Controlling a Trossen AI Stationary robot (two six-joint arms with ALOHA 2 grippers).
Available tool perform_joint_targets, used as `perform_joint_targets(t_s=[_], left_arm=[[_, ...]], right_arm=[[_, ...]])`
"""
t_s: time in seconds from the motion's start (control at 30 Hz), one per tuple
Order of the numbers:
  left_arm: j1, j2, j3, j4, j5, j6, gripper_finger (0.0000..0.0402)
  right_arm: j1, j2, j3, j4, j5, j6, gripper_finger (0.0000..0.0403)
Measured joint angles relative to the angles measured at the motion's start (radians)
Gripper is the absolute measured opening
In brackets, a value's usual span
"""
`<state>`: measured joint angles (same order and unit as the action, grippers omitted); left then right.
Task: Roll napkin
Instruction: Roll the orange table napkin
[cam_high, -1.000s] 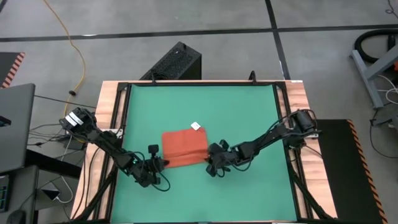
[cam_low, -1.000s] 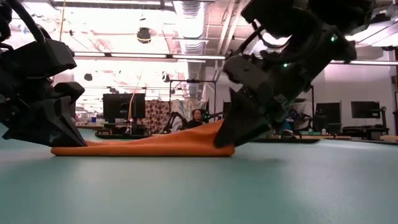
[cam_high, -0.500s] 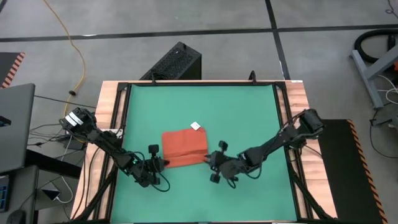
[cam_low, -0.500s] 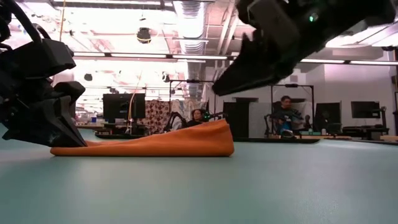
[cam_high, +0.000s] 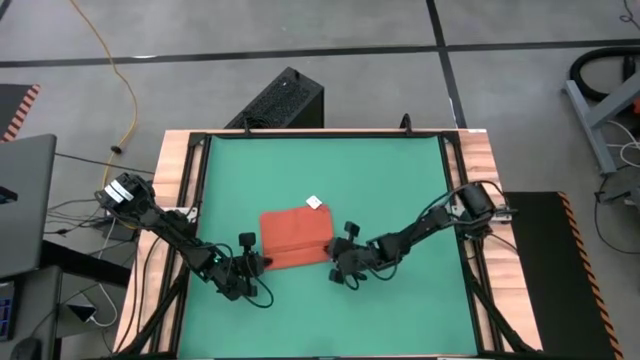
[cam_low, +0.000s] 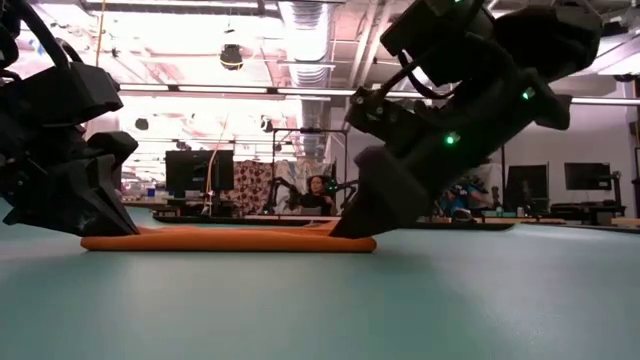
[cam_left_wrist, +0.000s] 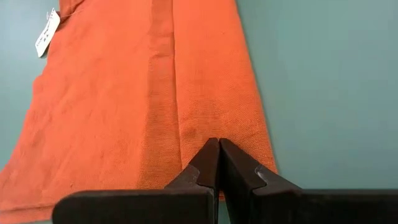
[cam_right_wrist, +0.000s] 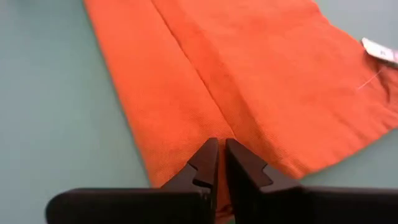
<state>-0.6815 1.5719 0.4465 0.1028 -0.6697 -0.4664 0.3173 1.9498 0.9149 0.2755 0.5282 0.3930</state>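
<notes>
your left gripper (cam_high: 262, 263) sits low on the green table (cam_high: 400, 180), at the near-left corner of the napkin (cam_high: 296, 238). in the left wrist view its fingers (cam_left_wrist: 202, 168) are pressed together, tips meeting over the cloth's near edge (cam_left_wrist: 149, 106); whether cloth is pinched between them you cannot tell from here. in the low view that gripper (cam_low: 105, 215) touches down at the left end of the napkin (cam_low: 225, 240).

the napkin lies flat near the table's middle, slightly toward the near side, folded into a rough rectangle. a lengthwise fold ridge runs across it in both wrist views. its small white tag (cam_high: 314, 202) sticks out at the far-right corner, resting on the table surface. in the low view the cloth is a thin, level orange strip between the two grippers.

your right gripper (cam_high: 335, 262) is at the napkin's near-right corner. its fingers (cam_right_wrist: 202, 163) are nearly together, a thin gap showing between the tips, which rest over the cloth's edge (cam_right_wrist: 249, 74). in the low view it (cam_low: 350, 225) meets the right end of the napkin at table level. a person (cam_low: 320, 192) sits far behind the table.
</notes>
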Motion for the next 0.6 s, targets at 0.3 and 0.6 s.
perform_joint_targets(t_s=[0.3, 0.6], left_arm=[[0.0, 0.0, 0.0, -0.029, 0.018, 0.089, 0.0], [0.067, 0.001, 0.0, 0.06, 0.08, 0.27, 0.0]], right_arm=[[0.06, 0.013, 0.002, -0.096, 0.059, 0.19, 0.0032], [0.124, 0.016, -0.001, -0.113, 0.071, 0.365, 0.0025]])
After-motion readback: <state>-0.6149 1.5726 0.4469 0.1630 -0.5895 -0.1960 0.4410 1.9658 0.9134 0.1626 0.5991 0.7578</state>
